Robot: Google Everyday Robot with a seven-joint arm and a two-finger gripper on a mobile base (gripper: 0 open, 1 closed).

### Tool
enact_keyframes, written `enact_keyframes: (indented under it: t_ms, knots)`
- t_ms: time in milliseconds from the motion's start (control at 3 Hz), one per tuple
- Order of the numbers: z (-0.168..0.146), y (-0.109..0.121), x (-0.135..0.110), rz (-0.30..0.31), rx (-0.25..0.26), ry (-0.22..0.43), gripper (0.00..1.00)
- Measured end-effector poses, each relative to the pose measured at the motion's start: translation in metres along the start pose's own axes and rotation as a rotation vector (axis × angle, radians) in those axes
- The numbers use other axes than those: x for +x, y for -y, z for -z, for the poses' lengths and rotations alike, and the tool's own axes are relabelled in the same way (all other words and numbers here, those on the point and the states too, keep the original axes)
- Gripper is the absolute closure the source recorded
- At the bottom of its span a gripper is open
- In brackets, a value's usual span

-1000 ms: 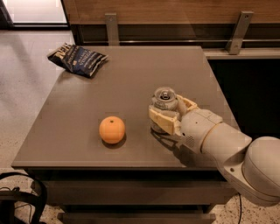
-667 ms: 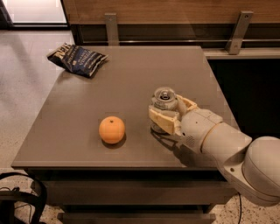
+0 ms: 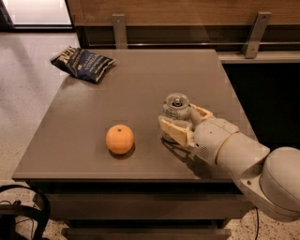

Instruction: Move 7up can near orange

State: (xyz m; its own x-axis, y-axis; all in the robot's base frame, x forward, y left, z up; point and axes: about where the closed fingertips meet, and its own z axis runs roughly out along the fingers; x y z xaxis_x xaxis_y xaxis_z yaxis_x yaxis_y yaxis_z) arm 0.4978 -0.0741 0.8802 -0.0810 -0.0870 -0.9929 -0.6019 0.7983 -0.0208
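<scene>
The 7up can (image 3: 176,105) stands upright on the right half of the table, its shiny pull-tab top facing up, between the gripper's open fingers.

The table (image 3: 140,75) is the largest thing here: a flat grey-brown top, with a pale speckled floor (image 3: 23,108) to its left and a wooden wall panel (image 3: 187,11) behind it. Two metal brackets come down from that panel to the back edge of the table; the right one (image 3: 255,33) slants.

The robot arm (image 3: 243,159) comes in from the lower right corner, a thick white and grey limb that crosses the front right edge of the table and casts a shadow under its wrist.

A dark blue chip bag (image 3: 83,63) lies flat and crumpled at the far left corner, well apart from everything else.

The orange (image 3: 119,138) sits near the front edge, left of centre, with its small dark stem dimple turned upward. It is to the left of the can — near it, with a strip of bare tabletop between them.

The gripper (image 3: 180,118) is at the end of the arm, down at table level. Its cream-coloured fingers (image 3: 174,130) are open around the can — one across the front of its lower body, the other by the back right side.
</scene>
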Motion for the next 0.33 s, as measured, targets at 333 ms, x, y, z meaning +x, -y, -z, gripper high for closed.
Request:
enact_keyframes:
  t_ms: [333]
  knots:
    - [-0.0007, -0.0012, -0.0005, 0.001, -0.002, 0.000, 0.00]
